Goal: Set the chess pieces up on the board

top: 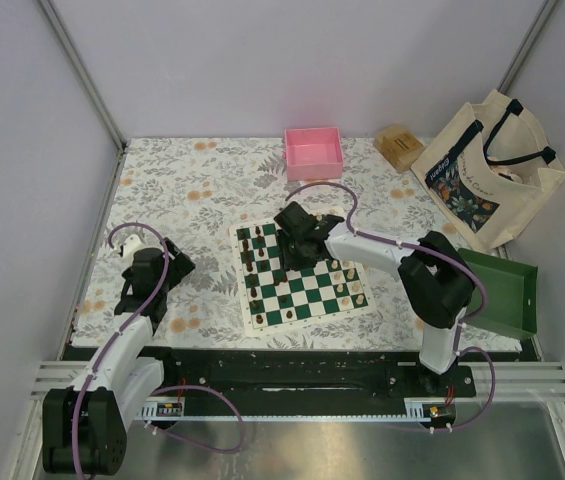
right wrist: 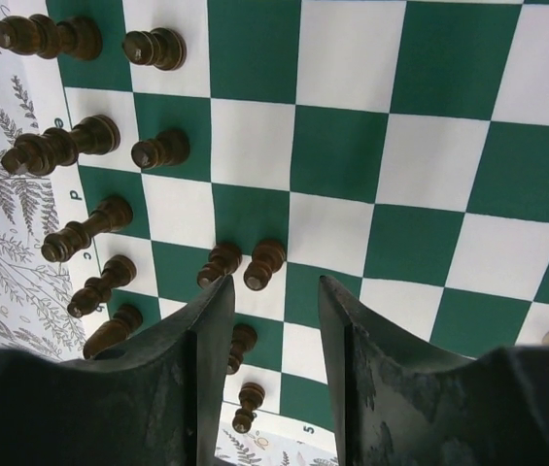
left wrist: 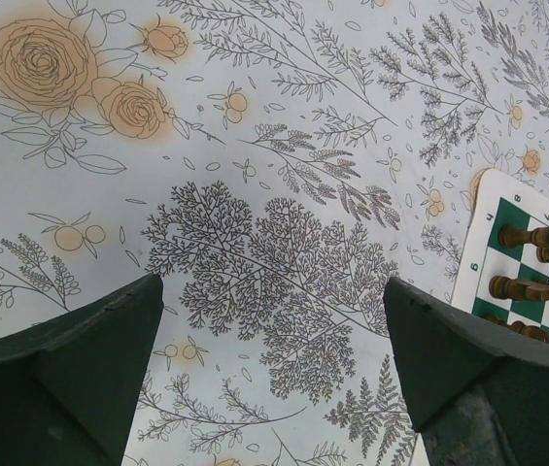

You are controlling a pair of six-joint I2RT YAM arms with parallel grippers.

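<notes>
The green-and-white board (top: 307, 290) lies mid-table. Dark pieces (top: 252, 262) stand along its left side and light pieces (top: 347, 285) along its right side. My right gripper (top: 297, 238) hovers over the board's far left part. In the right wrist view it (right wrist: 274, 286) is open and empty, above dark pawns (right wrist: 264, 264) standing upright in rows; taller dark pieces (right wrist: 60, 146) stand at the left edge. My left gripper (top: 152, 272) is left of the board over the floral cloth, open and empty (left wrist: 274, 291). The board's corner with dark pieces (left wrist: 527, 286) shows at that view's right.
A pink tray (top: 313, 152) stands at the back, a wooden block (top: 399, 146) and a tote bag (top: 487, 170) at the back right. A green tray (top: 507, 292) leans at the right. A floral cloth (top: 192, 200) covers the table.
</notes>
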